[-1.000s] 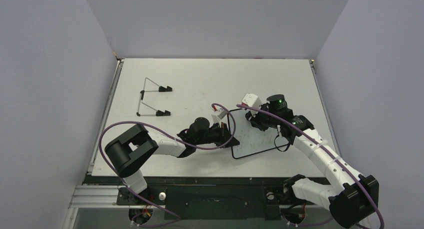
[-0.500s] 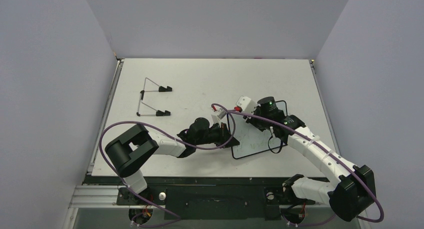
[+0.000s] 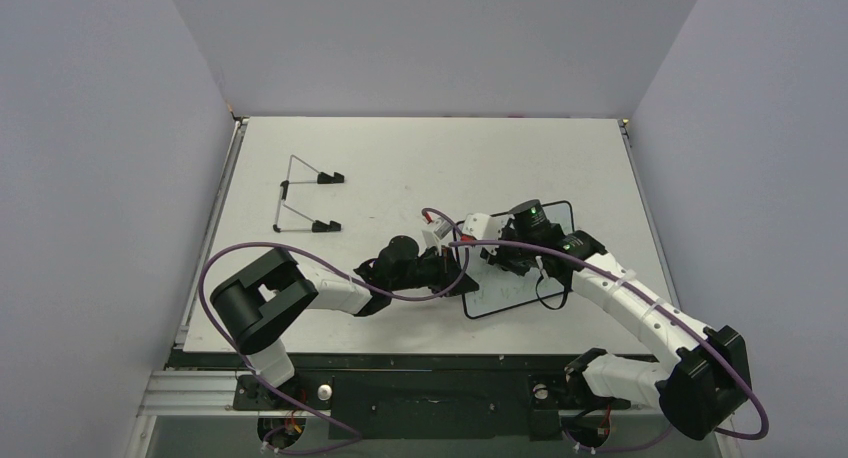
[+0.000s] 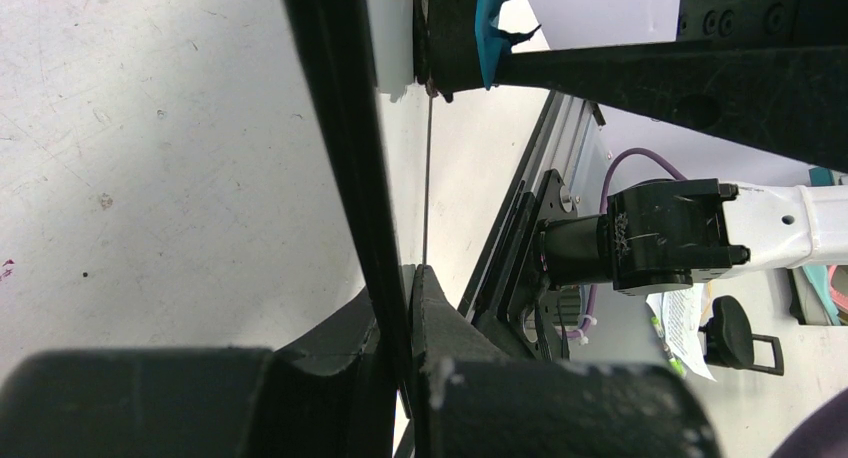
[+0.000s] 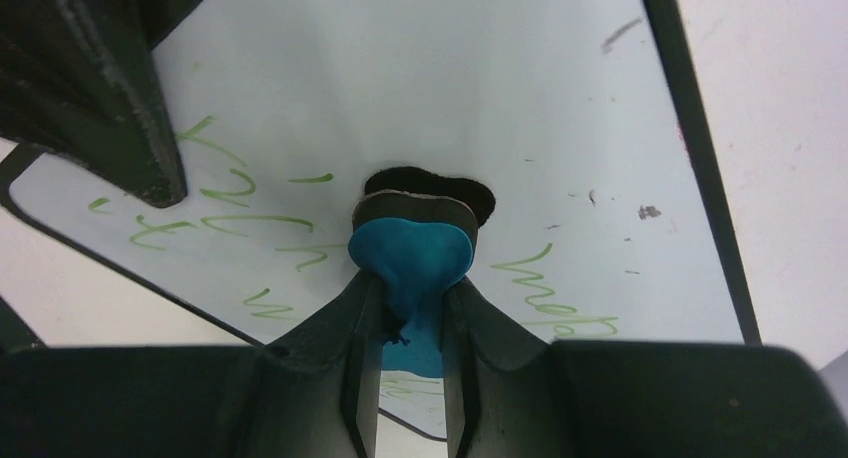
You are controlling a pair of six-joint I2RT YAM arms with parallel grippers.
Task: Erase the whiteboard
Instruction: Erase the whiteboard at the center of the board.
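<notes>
Though white, whiteboard (image 5: 430, 88) w/ green writing, blk rim

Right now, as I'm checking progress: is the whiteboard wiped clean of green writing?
No, green handwriting shows on the whiteboard either side of the blue eraser held by the right gripper.
</notes>
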